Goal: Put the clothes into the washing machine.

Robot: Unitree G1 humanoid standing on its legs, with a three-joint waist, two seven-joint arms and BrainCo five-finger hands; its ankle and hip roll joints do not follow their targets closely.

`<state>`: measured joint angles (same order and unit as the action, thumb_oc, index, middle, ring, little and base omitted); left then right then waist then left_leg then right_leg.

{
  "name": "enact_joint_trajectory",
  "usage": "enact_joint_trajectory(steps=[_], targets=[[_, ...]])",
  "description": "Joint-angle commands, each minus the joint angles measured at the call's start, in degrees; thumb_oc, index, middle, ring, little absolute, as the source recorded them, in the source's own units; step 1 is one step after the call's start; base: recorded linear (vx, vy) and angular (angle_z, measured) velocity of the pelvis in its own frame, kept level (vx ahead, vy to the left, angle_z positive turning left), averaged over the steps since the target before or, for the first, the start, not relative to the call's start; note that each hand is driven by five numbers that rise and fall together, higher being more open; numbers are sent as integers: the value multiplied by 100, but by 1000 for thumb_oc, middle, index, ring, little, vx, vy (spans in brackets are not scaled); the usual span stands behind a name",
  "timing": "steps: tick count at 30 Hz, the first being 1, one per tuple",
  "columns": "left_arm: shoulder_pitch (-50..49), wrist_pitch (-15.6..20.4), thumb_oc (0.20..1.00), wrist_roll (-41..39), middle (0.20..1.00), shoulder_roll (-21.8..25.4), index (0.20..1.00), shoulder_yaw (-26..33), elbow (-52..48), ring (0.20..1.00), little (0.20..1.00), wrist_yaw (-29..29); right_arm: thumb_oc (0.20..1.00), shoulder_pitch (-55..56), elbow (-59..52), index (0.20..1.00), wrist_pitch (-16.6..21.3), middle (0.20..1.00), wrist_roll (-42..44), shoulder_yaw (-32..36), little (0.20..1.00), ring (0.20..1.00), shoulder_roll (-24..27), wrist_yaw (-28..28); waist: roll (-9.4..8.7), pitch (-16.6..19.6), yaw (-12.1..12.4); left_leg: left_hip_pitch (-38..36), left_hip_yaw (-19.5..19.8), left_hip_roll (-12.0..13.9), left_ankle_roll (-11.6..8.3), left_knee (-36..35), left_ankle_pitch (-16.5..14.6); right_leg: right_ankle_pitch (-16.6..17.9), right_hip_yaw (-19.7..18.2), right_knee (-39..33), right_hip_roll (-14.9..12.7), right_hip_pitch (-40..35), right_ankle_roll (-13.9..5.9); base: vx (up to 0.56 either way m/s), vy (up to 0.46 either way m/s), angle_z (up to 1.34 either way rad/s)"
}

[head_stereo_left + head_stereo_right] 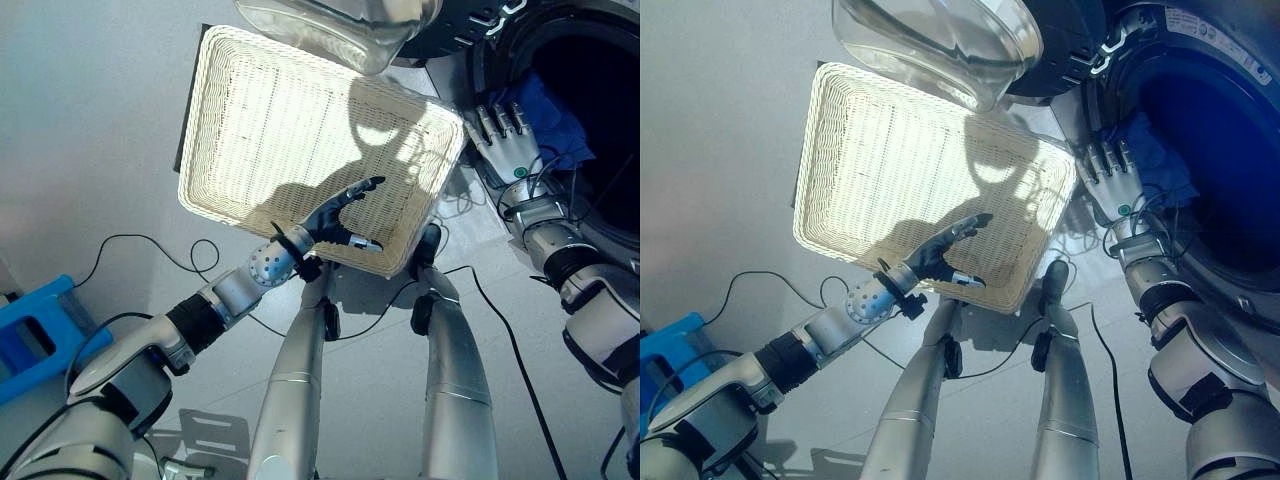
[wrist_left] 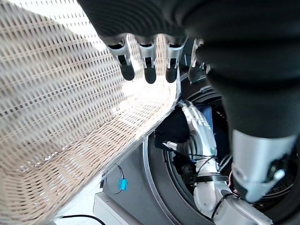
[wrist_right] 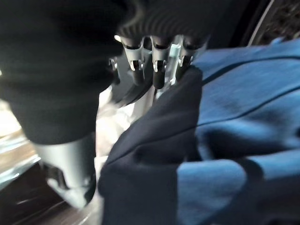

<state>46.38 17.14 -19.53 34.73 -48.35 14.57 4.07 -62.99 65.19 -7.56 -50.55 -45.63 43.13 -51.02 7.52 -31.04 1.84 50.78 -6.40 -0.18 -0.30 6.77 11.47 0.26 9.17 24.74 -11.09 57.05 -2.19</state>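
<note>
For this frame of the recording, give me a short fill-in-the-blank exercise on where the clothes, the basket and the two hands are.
1. The blue clothes lie at the mouth of the ____.
2. The white wicker basket on the dark stand holds ____ clothes.
3. The hand resting against the blue clothes is the robot's ____ hand.
4. The left hand hovers over the basket's near rim with its fingers ____.

Missing words: washing machine; no; right; open
</note>
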Motion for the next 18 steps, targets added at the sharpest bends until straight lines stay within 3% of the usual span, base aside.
enact_joint_trajectory(steps=[1,12,18], targets=[[-100,265,1000,-52,1000,-52,1000,123,-444,1000,1000,46,1000,-300,-89,1000,-168,1000,24,-93,1000,1000,676,46,247,125,-118,-100,-501,-179,-25,663,-729,616,417,-589,281,-307,-421,0,0,0],[-52,344,1000,-142,1000,62,1000,65,-461,1000,1000,37,1000,-348,112,1000,-842,1000,120,-390,1000,1000,781,1305,212,125,-102,-62,-507,-143,-54,638,-692,659,450,-633,261,-290,-428,0,0,0],[-38,354,1000,-137,1000,30,1000,85,-444,1000,1000,-13,1000,-464,287,1000,-854,1000,95,-442,1000,1000,743,1839,213,125,-74,-60,-474,-148,-68,616,-666,672,460,-648,262,-300,-429,0,0,0]])
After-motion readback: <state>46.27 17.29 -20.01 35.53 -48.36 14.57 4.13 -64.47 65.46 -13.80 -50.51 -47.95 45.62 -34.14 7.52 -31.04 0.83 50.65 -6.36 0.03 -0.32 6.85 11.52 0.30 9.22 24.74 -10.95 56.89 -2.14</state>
